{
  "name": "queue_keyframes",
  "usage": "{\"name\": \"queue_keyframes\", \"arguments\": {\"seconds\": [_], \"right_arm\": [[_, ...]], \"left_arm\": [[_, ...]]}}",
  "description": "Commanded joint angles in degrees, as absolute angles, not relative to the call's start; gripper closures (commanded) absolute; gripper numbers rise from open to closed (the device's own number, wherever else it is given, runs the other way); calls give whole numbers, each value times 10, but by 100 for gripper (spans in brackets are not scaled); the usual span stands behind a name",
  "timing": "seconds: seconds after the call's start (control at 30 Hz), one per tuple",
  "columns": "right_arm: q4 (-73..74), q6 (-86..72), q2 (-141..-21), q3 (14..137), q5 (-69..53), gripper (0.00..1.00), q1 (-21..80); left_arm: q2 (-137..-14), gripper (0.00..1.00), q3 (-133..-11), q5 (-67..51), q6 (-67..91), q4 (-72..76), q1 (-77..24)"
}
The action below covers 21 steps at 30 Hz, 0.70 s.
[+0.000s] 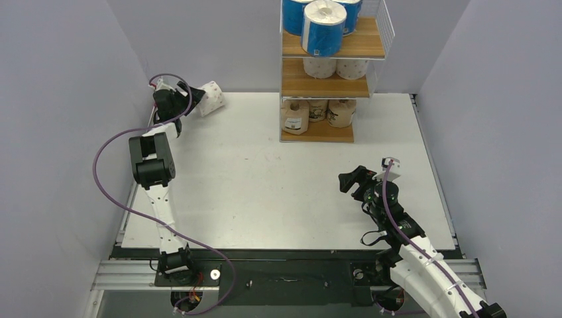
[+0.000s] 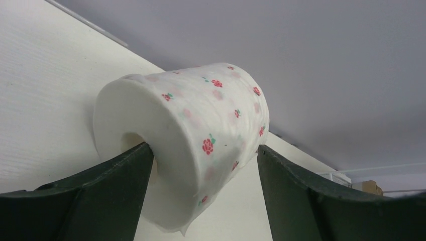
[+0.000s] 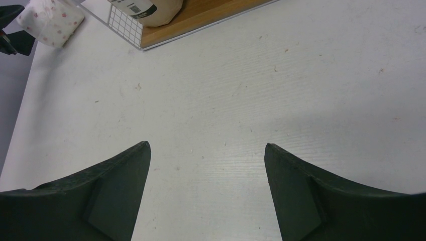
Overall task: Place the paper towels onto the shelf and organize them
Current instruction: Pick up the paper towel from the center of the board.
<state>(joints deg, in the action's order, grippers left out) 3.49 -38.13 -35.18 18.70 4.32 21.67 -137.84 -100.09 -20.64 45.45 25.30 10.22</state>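
Note:
A white paper towel roll with pink flowers (image 2: 191, 110) lies on its side at the table's far left corner (image 1: 213, 98). My left gripper (image 2: 203, 146) straddles it, one finger against the cored end and the other touching the far end, closing on it (image 1: 202, 99). The shelf (image 1: 361, 46) stands at the far middle, with blue rolls (image 1: 323, 26) on top, white dotted rolls (image 1: 320, 66) on the middle board and brown rolls (image 1: 295, 114) at the bottom. My right gripper (image 1: 350, 179) hovers open over bare table (image 3: 207, 145), holding nothing.
Grey walls close in on the left, back and right of the white table (image 1: 265, 185). The flowered roll sits close to the back-left wall corner. The right wrist view catches the shelf's bottom board (image 3: 201, 17), a brown roll (image 3: 155, 10) and the flowered roll (image 3: 50, 20).

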Motion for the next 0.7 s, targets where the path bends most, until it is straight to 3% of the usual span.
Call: {"name": "queue_keyframes", "arguments": {"seconds": [0.0, 0.33, 0.67], "right_arm": [[9, -374, -357, 185, 46, 21, 212], [8, -373, -360, 185, 45, 21, 211], [14, -374, -350, 189, 45, 22, 210]], "left_arm": [[-1356, 30, -1004, -228, 462, 307, 103], [-1362, 61, -978, -252, 483, 347, 103], [-1281, 77, -892, -258, 525, 431, 106]]}}
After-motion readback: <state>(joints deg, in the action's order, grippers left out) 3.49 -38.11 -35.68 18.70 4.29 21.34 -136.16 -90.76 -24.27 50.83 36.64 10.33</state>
